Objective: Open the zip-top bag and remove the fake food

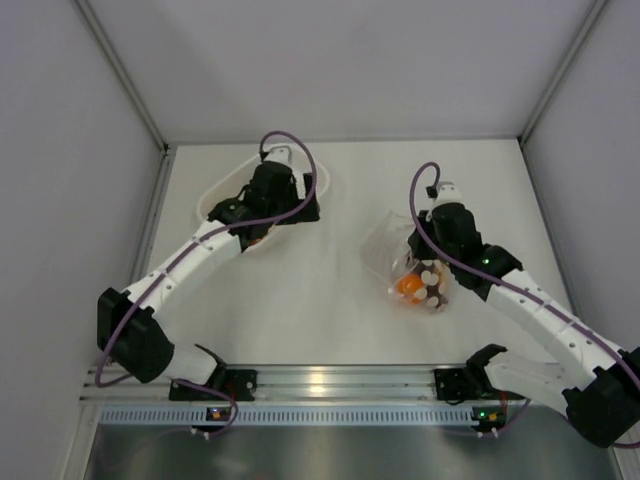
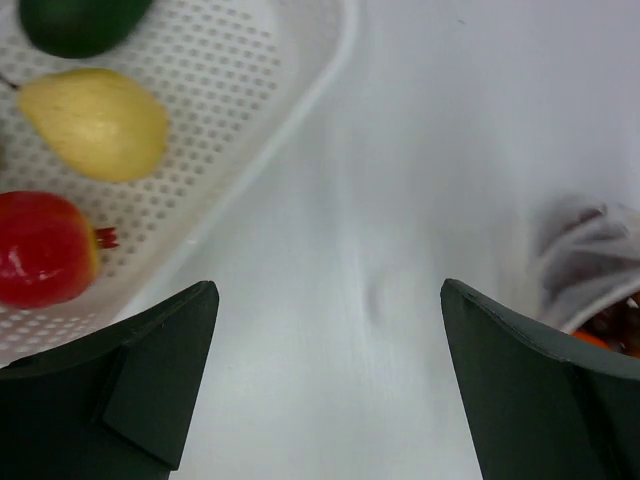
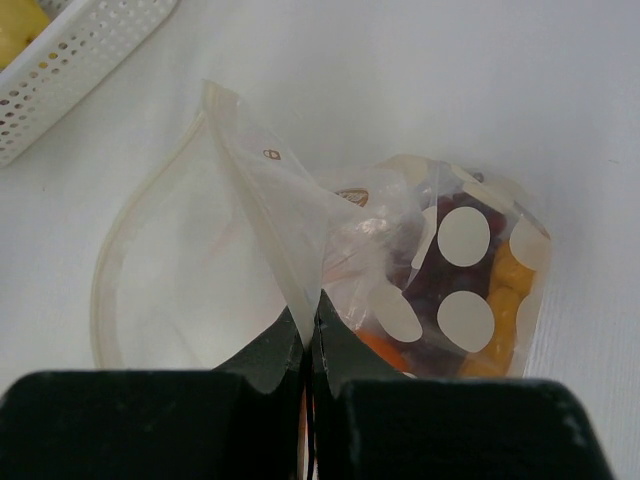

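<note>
The zip-top bag (image 3: 200,270) lies on the table right of centre, clear with white dots, its mouth gaping. My right gripper (image 3: 310,318) is shut on the bag's upper edge (image 3: 262,190), holding it up. Still inside the bag (image 1: 390,245) are dark purple grapes (image 3: 450,275), an orange piece (image 3: 385,350) and a yellow-orange piece (image 3: 505,285) of fake food. My left gripper (image 2: 328,288) hangs open over bare table beside the basket, nothing between its fingers. A red pomegranate (image 2: 45,248), a yellow lemon (image 2: 95,122) and a green avocado (image 2: 75,20) lie in the basket.
The white perforated basket (image 2: 300,90) stands at the back left of the table (image 1: 330,300). Grey walls enclose the table on three sides. An aluminium rail (image 1: 330,385) with both arm bases runs along the near edge.
</note>
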